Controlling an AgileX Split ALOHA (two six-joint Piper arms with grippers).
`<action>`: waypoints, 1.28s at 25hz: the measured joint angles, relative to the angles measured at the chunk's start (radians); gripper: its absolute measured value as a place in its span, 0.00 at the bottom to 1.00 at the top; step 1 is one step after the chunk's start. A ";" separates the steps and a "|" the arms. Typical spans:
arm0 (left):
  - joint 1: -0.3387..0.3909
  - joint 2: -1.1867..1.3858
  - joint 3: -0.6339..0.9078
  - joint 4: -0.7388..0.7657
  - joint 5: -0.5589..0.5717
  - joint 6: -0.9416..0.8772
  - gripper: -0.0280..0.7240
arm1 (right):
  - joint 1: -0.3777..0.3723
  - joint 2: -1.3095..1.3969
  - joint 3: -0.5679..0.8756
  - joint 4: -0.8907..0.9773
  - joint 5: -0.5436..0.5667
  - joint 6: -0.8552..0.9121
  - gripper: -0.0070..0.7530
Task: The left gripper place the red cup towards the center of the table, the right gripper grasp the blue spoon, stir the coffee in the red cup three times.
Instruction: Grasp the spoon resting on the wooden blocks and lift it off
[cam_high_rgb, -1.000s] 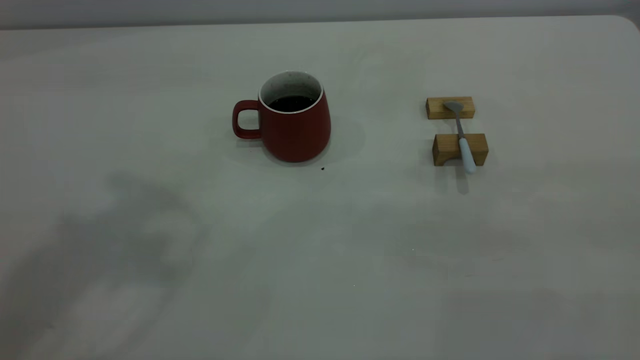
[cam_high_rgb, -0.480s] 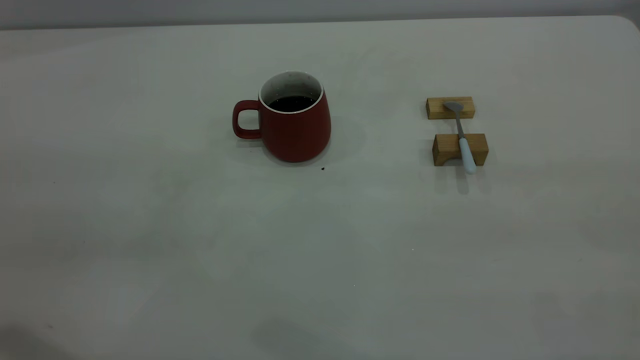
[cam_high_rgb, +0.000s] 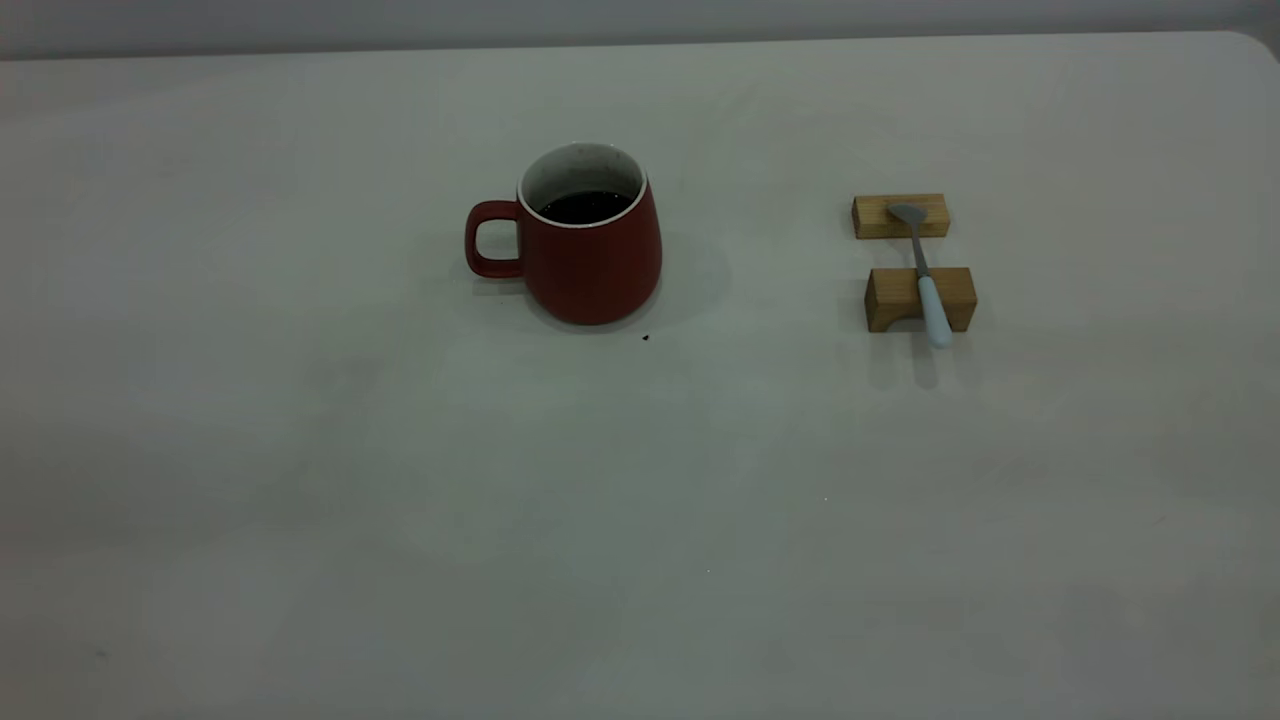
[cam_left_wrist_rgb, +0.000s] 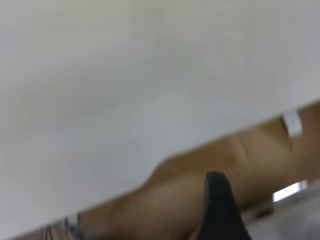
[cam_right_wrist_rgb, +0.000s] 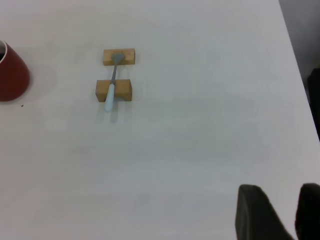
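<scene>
The red cup stands upright a little left of the middle of the table, handle to the left, with dark coffee inside. The blue spoon lies to its right across two wooden blocks. Neither gripper appears in the exterior view. In the right wrist view my right gripper hovers part open and empty, far from the spoon, with the cup at the picture's border. My left gripper is a dark blurred shape beyond the table's edge.
The spoon's bowl rests on the far wooden block and its neck on the near one. A tiny dark speck lies just in front of the cup. Brown floor shows past the table edge in the left wrist view.
The broad arm shadow on the table's near left has slid off toward the front edge and vanished. Cup, spoon and blocks have not moved.
</scene>
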 joint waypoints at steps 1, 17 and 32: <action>0.008 -0.058 0.000 0.000 0.003 0.000 0.77 | 0.000 0.000 0.000 0.000 0.000 0.000 0.32; 0.311 -0.219 0.000 -0.002 0.019 0.000 0.77 | 0.000 0.002 -0.002 0.098 -0.018 0.000 0.32; 0.311 -0.219 0.000 -0.003 0.019 0.000 0.77 | 0.000 0.848 -0.123 0.539 -0.459 -0.469 0.77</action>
